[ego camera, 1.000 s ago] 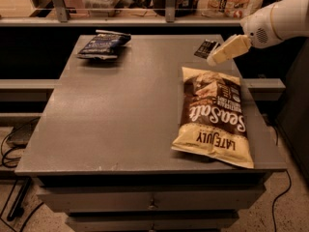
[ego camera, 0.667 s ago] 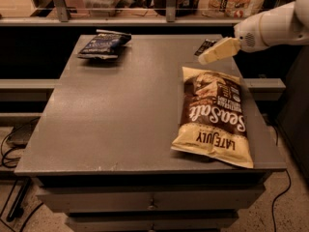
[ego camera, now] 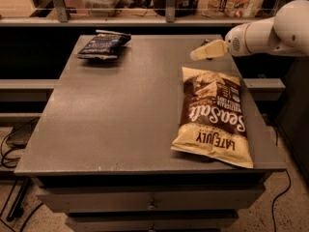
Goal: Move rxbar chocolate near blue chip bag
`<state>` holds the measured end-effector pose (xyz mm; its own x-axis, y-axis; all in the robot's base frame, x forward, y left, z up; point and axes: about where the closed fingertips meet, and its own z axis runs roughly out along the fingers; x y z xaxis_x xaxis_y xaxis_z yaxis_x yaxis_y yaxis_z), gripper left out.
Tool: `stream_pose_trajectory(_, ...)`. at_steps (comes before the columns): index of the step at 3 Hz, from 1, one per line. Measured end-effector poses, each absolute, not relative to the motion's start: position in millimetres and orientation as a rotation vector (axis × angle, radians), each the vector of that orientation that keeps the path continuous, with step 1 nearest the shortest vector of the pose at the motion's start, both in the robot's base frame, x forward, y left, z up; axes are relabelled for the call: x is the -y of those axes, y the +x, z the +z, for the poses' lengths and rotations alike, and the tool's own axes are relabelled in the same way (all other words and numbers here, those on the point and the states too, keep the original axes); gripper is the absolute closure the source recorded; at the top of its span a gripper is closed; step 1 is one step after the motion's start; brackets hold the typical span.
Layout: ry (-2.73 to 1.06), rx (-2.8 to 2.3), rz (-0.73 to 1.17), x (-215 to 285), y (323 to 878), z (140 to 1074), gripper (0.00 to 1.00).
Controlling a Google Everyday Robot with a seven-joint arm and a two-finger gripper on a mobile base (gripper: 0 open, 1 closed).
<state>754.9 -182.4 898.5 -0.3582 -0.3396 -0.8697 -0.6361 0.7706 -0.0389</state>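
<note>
Grey table [ego camera: 120, 124]: nearest my camera, with drawer fronts below its front edge.
Cream-and-brown chip bag [ego camera: 212, 112]: lies flat on the table's right side. Its "Late July" print reads upside down to me, and its near end is close to the front edge.
Gripper [ego camera: 206, 50]: hovers above the right rear of the table, just beyond that bag's far end, pointing left.
White arm [ego camera: 270, 33]: reaches in from the right.
Grip: it holds nothing, but I cannot tell how wide it is.
Rxbar chocolate: I cannot make it out from here.
Blue chip bag [ego camera: 104, 45]: on the far left corner, well apart from the gripper.
Shelf [ego camera: 145, 19]: behind the table, its contents blurred.
</note>
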Motion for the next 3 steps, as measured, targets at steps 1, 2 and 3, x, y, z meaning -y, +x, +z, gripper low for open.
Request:
stream_pose_trajectory(1, -0.64, -2.008, 0.349, 186, 799, 869, 0.0)
stream_pose_trajectory(2, -0.637, -2.008, 0.347, 185, 801, 868, 0.0)
stream_pose_trajectory(3, -0.612, -2.008, 0.332, 183, 810, 861, 0.0)
